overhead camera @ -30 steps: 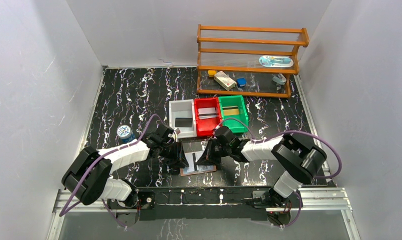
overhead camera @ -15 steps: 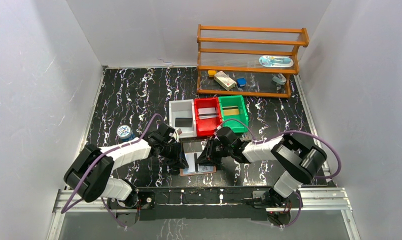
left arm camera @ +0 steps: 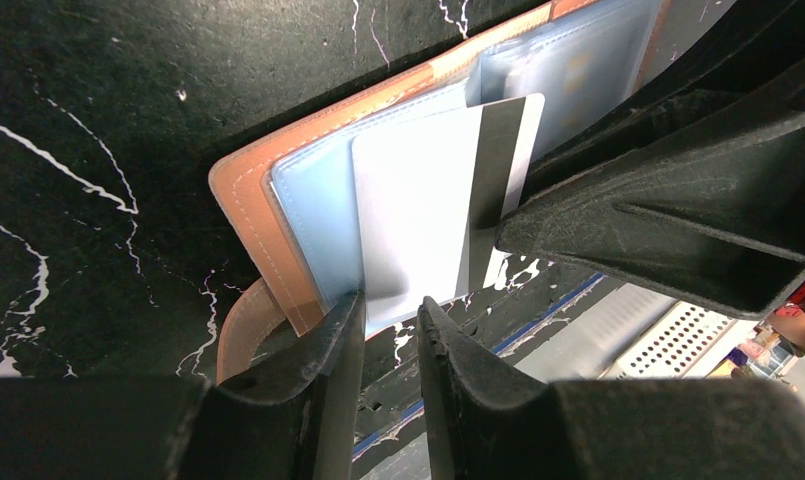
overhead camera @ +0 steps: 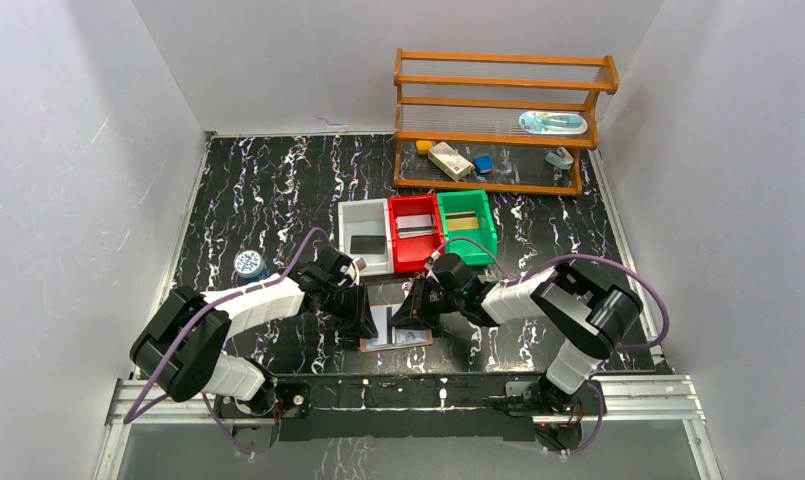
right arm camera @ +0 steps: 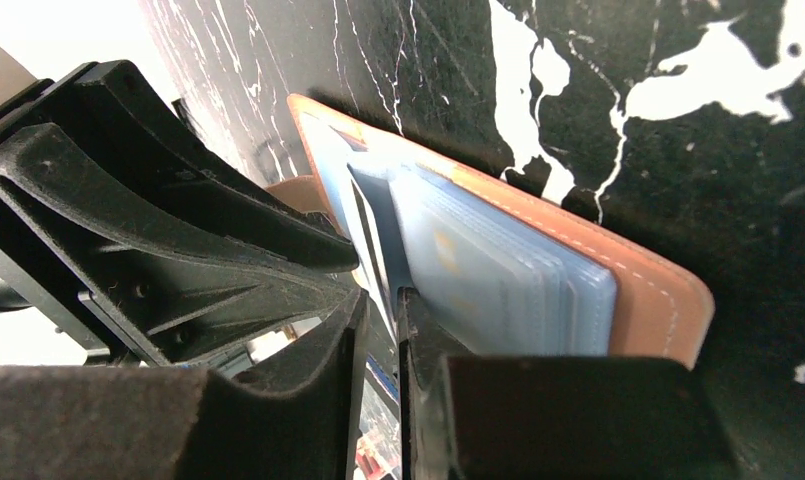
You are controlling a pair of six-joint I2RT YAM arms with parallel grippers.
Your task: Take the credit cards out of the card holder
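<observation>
Jaws on the right gripper (right arm camera: 383,300) were squeezed nearly together, and it looked like they were closing on the edge of a thin whitish plastic credit card with a dark stripe (left arm camera: 408,220). That card was poking partway out of the flat tan-brown leather card holder (left arm camera: 243,200), which lay open on the black white-veined table (overhead camera: 268,190) right under both sets of jaws.

Left gripper (left arm camera: 390,315) had its jaws only a narrow slot apart, with nothing gripped between them as far as I could see. Its tips were down at the card's free edge, with the holder's little brown strap tab (left arm camera: 240,335) just outside one finger. The two grippers were pretty much nose to nose, one right finger touching the card's striped side just across from the left tips.

Right beside the right jaws was the fanned stack of light blue card pockets (right arm camera: 498,290); whatever was in them was too blurry to tell. Past both jaws, away from the arm bases, sat a white plastic bin (overhead camera: 368,265), a red plastic bin (overhead camera: 415,262) and a green plastic bin (overhead camera: 490,232) side by side.
</observation>
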